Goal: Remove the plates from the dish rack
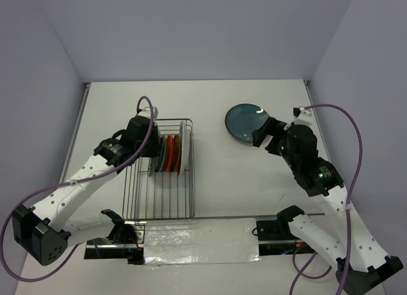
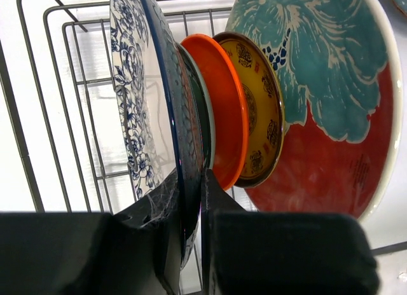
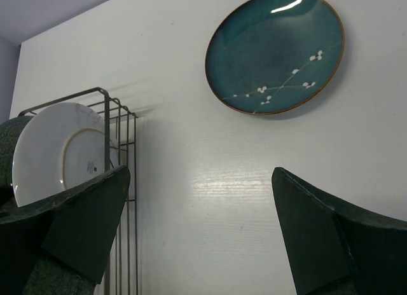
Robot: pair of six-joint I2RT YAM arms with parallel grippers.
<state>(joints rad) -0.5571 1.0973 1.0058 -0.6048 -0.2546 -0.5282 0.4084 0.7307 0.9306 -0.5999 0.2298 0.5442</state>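
Note:
The dish rack (image 1: 159, 199) stands left of centre with several plates (image 1: 172, 154) upright at its far end. In the left wrist view they run from a white plate with blue flowers (image 2: 133, 104) through an orange-rimmed one (image 2: 222, 110) and a yellow one (image 2: 257, 117) to a large red plate with teal flowers (image 2: 331, 117). My left gripper (image 2: 189, 206) (image 1: 156, 154) is shut on the blue-flowered plate's rim. A dark blue-grey plate (image 1: 247, 122) (image 3: 275, 50) lies flat on the table. High above the table, my right gripper (image 3: 200, 180) (image 1: 262, 135) is open and holds nothing.
Rack wires (image 2: 38, 85) rise close on the left of the gripped plate. The rack's right end (image 3: 121, 136) and the white back of its outermost plate (image 3: 60, 149) show at the left of the right wrist view. Walls enclose the table on three sides.

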